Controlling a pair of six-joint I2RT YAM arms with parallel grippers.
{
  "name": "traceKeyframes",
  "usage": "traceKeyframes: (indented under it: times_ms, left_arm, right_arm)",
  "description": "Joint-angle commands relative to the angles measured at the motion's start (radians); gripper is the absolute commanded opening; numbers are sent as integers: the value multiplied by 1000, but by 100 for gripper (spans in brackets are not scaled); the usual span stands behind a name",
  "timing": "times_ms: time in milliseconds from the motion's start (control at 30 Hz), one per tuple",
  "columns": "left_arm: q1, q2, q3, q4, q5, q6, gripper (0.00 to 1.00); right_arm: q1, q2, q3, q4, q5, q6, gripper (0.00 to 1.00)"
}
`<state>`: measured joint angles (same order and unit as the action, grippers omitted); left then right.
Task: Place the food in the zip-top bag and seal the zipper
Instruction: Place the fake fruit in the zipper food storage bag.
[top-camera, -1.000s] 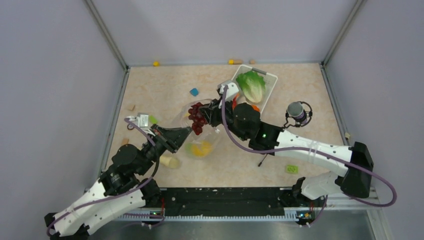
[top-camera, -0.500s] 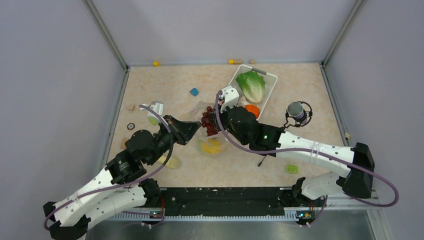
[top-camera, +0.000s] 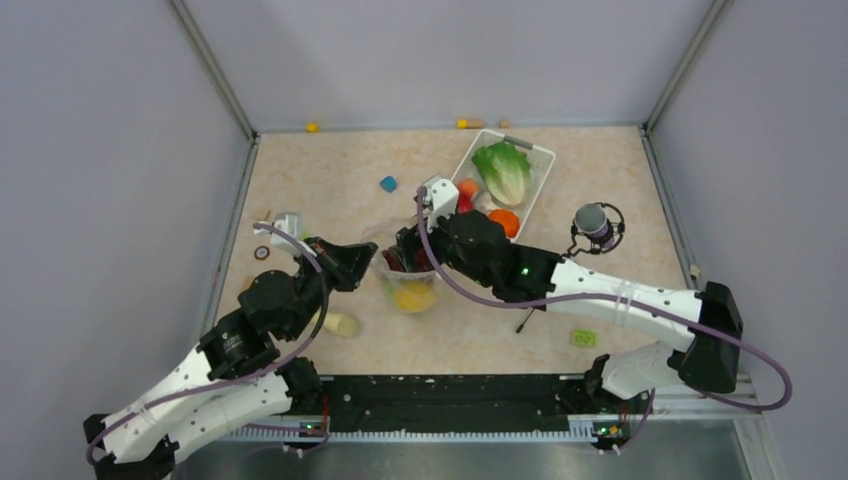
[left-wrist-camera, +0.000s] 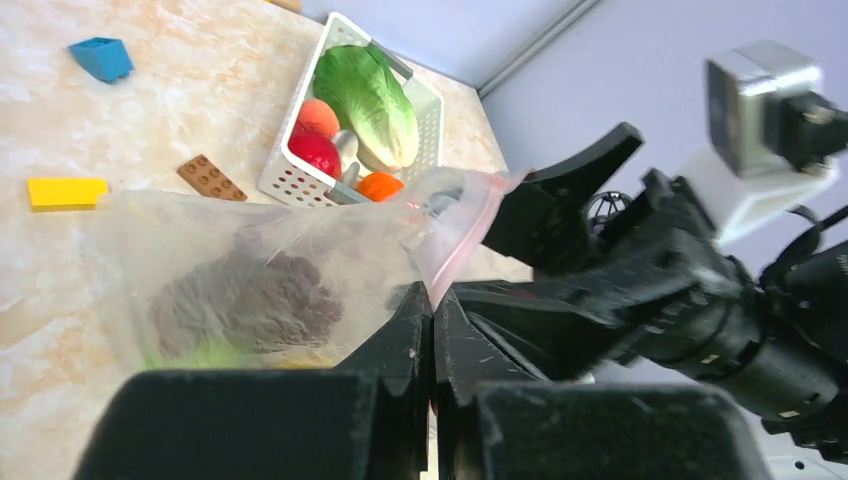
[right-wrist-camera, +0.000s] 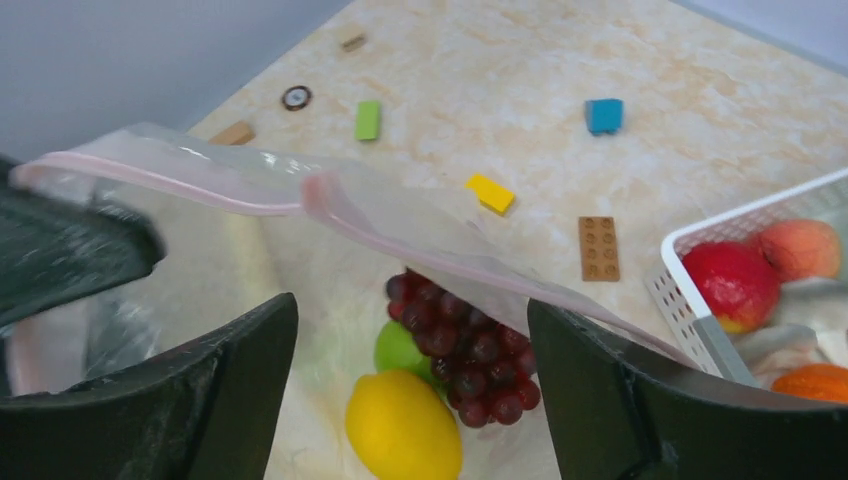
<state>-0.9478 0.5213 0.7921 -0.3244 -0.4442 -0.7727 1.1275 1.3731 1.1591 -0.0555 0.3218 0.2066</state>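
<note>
A: Left pincer (left-wrist-camera: 432, 300)?
B: Pinched tight on the bag (left-wrist-camera: 200, 240) at its mouth, right on the pink zipper (left-wrist-camera: 470, 225). Holds that lip up.
A: Right pincer (right-wrist-camera: 410, 305)?
B: Fingers spread wide, nothing in them, hanging right over the open mouth. The zipper strip runs crosswise under it, from one finger's side to the other.
A: In the bag?
B: Grapes (right-wrist-camera: 460, 350), lemon (right-wrist-camera: 403, 428), lime (right-wrist-camera: 397, 347), all straight below the right pincer. Bag bottom looks to rest on the counter (top-camera: 320, 180).
A: Left to do?
B: Lettuce (top-camera: 503, 170), apple (right-wrist-camera: 730, 283), orange (top-camera: 506, 222), all in the basket (top-camera: 545, 160). That's the relation that matters: the basket sits just beyond and to the right of the right pincer, and well apart from the left one. Right arm's job, I'd say.
A: Axis?
B: Lettuce lies slantwise across the basket, so probably grip across it. Apple and orange sit at the basket's near end, closest to the pincer.
A: Room?
B: Tight-ish. The basket wall hems the round ones in on the pincer's side, so come from above. The path back to the mouth looks open. Small blocks (right-wrist-camera: 488, 192) lie beyond the right pincer, out of the way.
A: Risk?
B: The mouth sags shut if the left pinch slips. Zipper not sealed yet.
</note>
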Motion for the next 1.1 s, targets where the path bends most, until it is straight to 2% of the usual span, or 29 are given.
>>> traceKeyframes:
  times_ms: [0,67,167,333,433,600,800,900,1067]
  left_arm:
    - [1,-85,-27,-35,-195,23,0]
    - [1,-115,-45,-57,-231,28,0]
    - [1,-139,-70,-99,-277,-18,0]
    - [1,-160,-140,-80,-303,-46,0]
    - [1,-162,-156,-77,-286,-52,0]
    - [1,-173,-165,-56,-239,-39,0]
    - [1,-187,-163,-45,-217,-27,0]
    - [1,-192,-164,-41,-212,-21,0]
    - [1,-199,-154,-57,-250,-21,0]
  right_arm:
    - [10,-160,-26,19,-130,-56,92]
    - [10,-201,-45,18,-127,-62,99]
    - [10,-232,-37,-27,-62,-48,99]
    - [10,-255,-32,-70,15,-47,99]
    - [9,-250,-27,-65,-81,-62,99]
    - [10,-203,-1,-1,-340,-73,99]
    - [10,-126,103,43,-521,-61,96]
    - [10,-123,129,47,-480,-48,96]
    - [9,-131,173,23,-224,-52,95]
